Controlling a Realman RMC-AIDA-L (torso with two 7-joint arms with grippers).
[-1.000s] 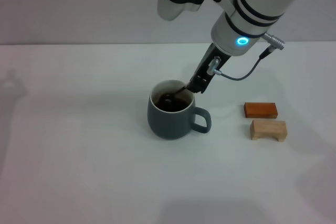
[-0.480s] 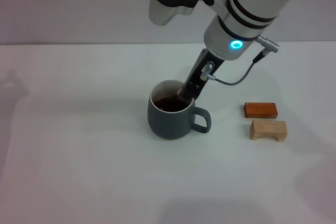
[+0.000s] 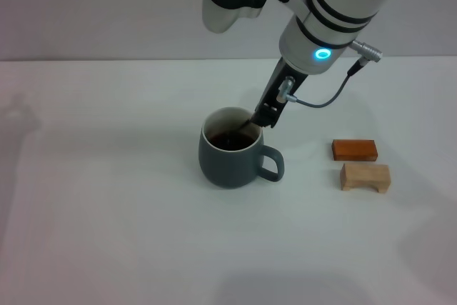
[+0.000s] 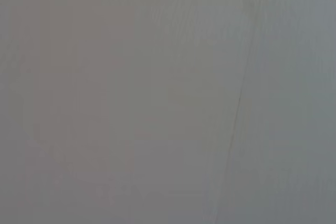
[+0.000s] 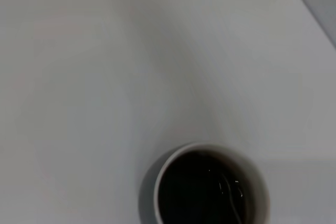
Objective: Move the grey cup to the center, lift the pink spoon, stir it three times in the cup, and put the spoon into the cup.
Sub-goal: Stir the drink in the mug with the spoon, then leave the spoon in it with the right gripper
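The grey cup (image 3: 228,166) stands near the middle of the white table, handle to the right, with dark liquid inside. My right gripper (image 3: 265,116) reaches down over the cup's far right rim and is shut on the pink spoon (image 3: 245,128). The spoon slants down into the liquid and only a short stretch of it shows. The right wrist view shows the cup's white rim (image 5: 210,147) from above, with the spoon's bowl (image 5: 231,195) sunk in the dark liquid. The left gripper is out of view.
An orange block (image 3: 354,149) and a tan wooden block (image 3: 365,176) lie to the right of the cup. The left wrist view shows only a plain grey surface.
My right gripper swung the spoon left across the cup, then back toward the far right rim. The cup has shifted very slightly to the left.
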